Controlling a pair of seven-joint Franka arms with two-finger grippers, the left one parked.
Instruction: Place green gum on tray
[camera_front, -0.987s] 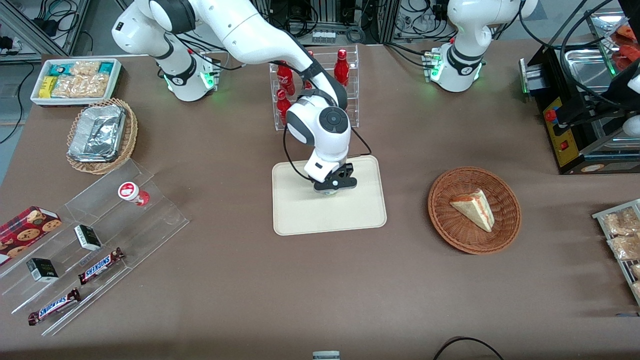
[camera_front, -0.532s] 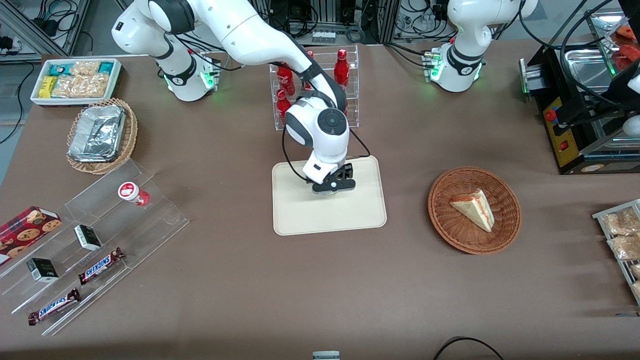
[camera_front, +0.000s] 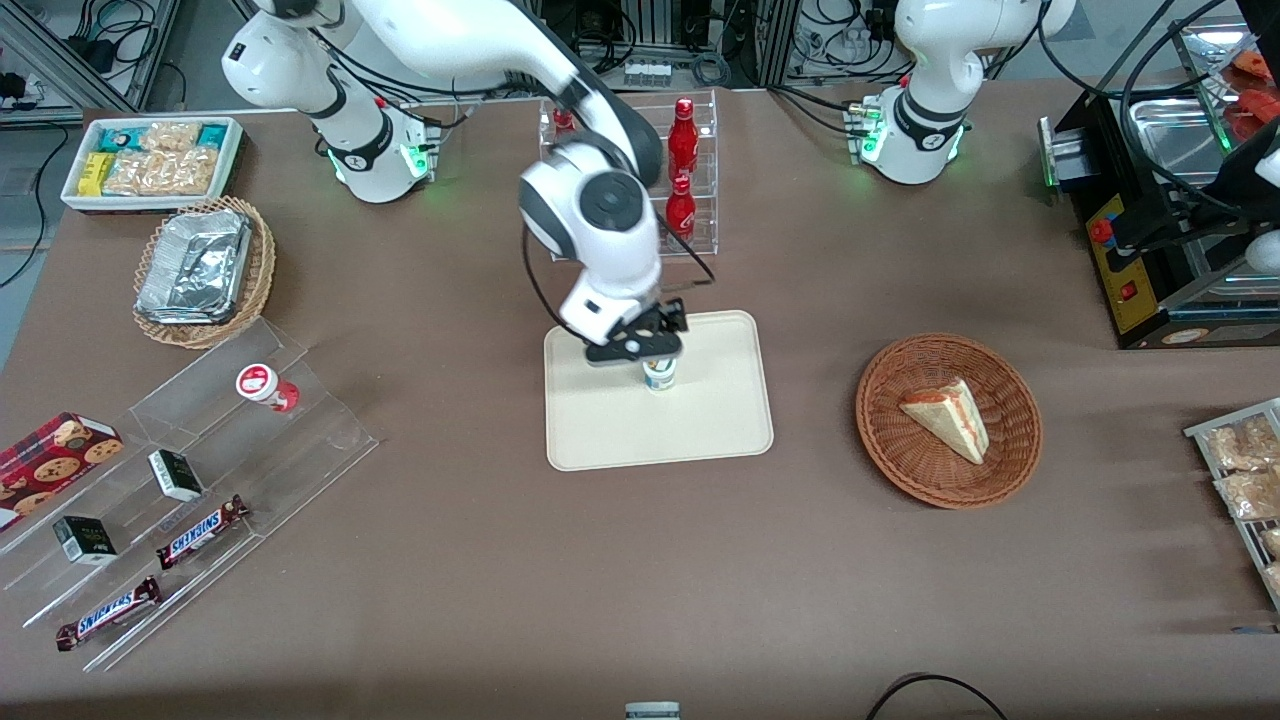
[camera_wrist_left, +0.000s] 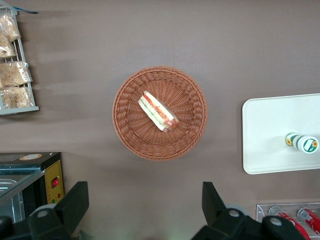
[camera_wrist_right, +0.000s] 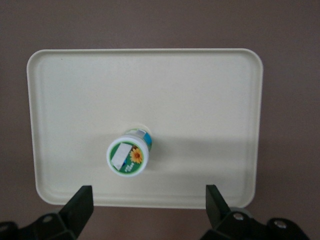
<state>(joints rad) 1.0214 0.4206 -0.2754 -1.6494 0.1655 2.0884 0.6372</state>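
Observation:
The green gum (camera_front: 658, 373) stands upright on the cream tray (camera_front: 700, 430), near the tray's middle. In the right wrist view its white lid with a green-and-orange mark (camera_wrist_right: 128, 157) faces the camera, with the tray (camera_wrist_right: 200, 100) around it. It also shows in the left wrist view (camera_wrist_left: 301, 142) on the tray (camera_wrist_left: 270, 130). My right gripper (camera_front: 634, 345) hangs above the gum, raised clear of it, farther from the front camera. Its fingers (camera_wrist_right: 80, 207) are spread wide and hold nothing.
A clear rack of red bottles (camera_front: 682, 150) stands farther from the front camera than the tray. A wicker basket with a sandwich (camera_front: 948, 418) lies toward the parked arm's end. A clear stepped shelf with a red-lidded bottle (camera_front: 265, 385) and snack bars lies toward the working arm's end.
My gripper has let go of the green gum and risen away from the tray, drifting toward the bottle rack. The gum now stands uncovered on the tray.

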